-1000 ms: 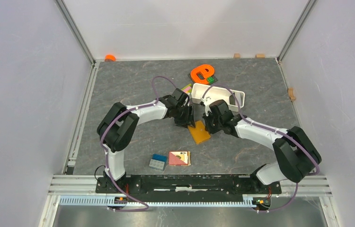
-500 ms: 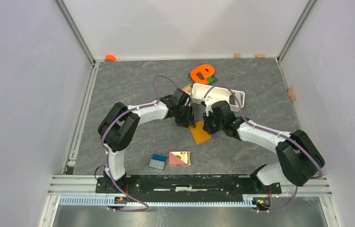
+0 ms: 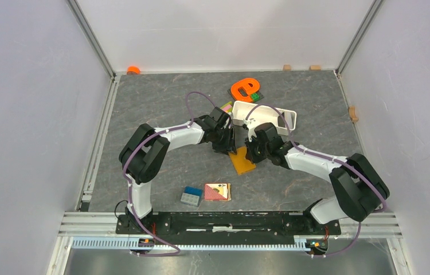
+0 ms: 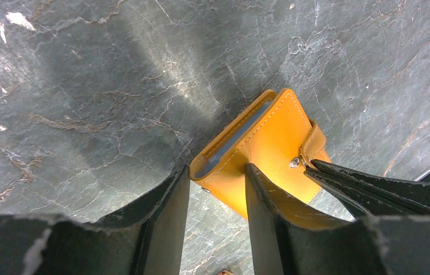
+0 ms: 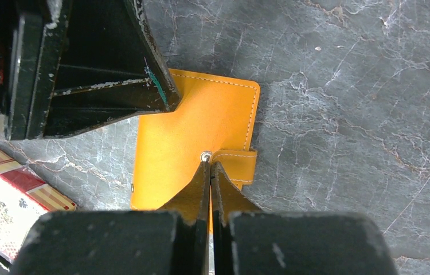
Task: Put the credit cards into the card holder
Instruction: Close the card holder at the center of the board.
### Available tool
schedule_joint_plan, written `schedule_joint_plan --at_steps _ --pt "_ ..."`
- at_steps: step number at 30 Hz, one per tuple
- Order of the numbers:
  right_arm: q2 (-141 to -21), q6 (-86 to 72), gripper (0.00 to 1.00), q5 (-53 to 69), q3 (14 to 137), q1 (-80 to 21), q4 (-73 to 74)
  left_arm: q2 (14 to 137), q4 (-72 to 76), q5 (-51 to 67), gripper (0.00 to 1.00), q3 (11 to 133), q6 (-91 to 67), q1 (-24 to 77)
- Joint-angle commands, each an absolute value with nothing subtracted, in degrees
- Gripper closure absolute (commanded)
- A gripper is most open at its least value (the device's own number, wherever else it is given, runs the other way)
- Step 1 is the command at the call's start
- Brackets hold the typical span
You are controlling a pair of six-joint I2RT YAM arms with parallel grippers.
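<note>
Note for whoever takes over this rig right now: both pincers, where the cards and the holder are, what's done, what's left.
Left pincer: open, its fingers either side of a corner of the card holder, not clamped on it.
Right pincer: shut, tips on the holder at its snap clasp.
Holder: folded, lying flat on the table; cannot tell if the snap is fastened.
Cards: no loose credit cards in any view. A grey-blue strip shows in the holder's open edge; card or lining, cannot tell.
Done: unconfirmed.
Left: check the cards are inside.
</note>
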State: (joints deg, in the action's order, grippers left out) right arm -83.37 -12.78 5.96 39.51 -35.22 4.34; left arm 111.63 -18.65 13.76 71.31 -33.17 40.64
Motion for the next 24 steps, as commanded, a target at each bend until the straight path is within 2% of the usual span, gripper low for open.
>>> schedule_joint_plan --at_steps 1,24 --pt "-84.6 -12.2 1.0 5.8 40.6 -35.4 3.2 114.9 -21.4 10.6 0.53 70.8 -32.0 41.2" --pt "-85.9 -11.2 1.0 9.2 41.0 -36.2 2.2 115.0 -21.3 11.0 0.54 70.8 -32.0 41.2"
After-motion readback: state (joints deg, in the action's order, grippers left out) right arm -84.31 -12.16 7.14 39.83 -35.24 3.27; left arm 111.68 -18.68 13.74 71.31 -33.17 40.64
